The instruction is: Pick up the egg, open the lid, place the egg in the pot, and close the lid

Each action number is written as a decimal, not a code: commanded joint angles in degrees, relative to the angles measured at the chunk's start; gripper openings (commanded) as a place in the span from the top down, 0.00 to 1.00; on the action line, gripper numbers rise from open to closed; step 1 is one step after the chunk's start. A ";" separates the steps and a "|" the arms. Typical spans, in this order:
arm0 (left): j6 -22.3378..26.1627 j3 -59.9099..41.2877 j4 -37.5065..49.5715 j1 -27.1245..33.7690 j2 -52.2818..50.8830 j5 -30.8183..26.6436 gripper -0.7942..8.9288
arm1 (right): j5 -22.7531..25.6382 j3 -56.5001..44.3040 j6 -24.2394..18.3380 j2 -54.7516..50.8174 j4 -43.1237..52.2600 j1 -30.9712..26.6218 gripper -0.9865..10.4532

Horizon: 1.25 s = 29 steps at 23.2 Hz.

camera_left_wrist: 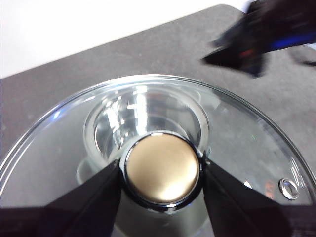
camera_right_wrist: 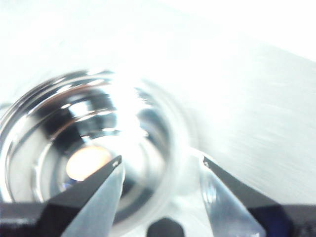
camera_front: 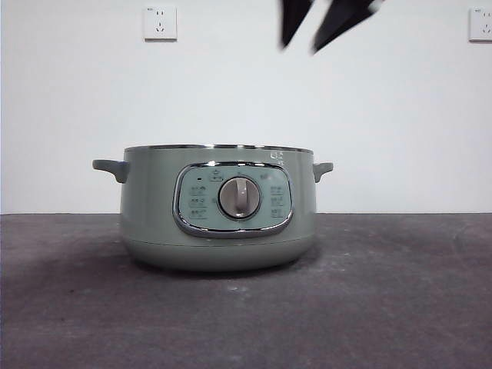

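The pale green pot (camera_front: 154, 200) stands mid-table with no lid on it. My left gripper (camera_left_wrist: 162, 167) is shut on the round knob (camera_left_wrist: 162, 170) of the glass lid (camera_left_wrist: 247, 133) and holds the lid clear of the pot, out of the front view. My right gripper (camera_right_wrist: 162, 160) is open and empty above the open pot (camera_right_wrist: 29, 108). The egg (camera_right_wrist: 88, 163) lies on the shiny pot floor, blurred and pale orange. The black tips at the top of the front view (camera_front: 323, 27) match the right gripper.
The dark grey tabletop (camera_front: 400, 292) spreads around the pot, with a white wall and sockets (camera_front: 160, 23) behind. The right arm (camera_left_wrist: 256, 39) shows blurred in the left wrist view, beyond the lid's rim.
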 commanded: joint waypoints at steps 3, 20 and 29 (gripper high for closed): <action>-0.07 1.20 10.93 -0.24 9.49 0.26 0.93 | 0.17 -0.13 1.20 -14.69 -4.85 -1.18 0.69; 1.33 1.20 33.55 -0.24 35.56 -0.02 0.93 | -0.20 -0.13 1.22 -37.24 -11.93 -1.14 0.69; 1.29 1.20 35.19 -0.22 40.02 -0.17 0.93 | -0.17 -0.13 1.22 -38.49 -14.49 -1.11 0.69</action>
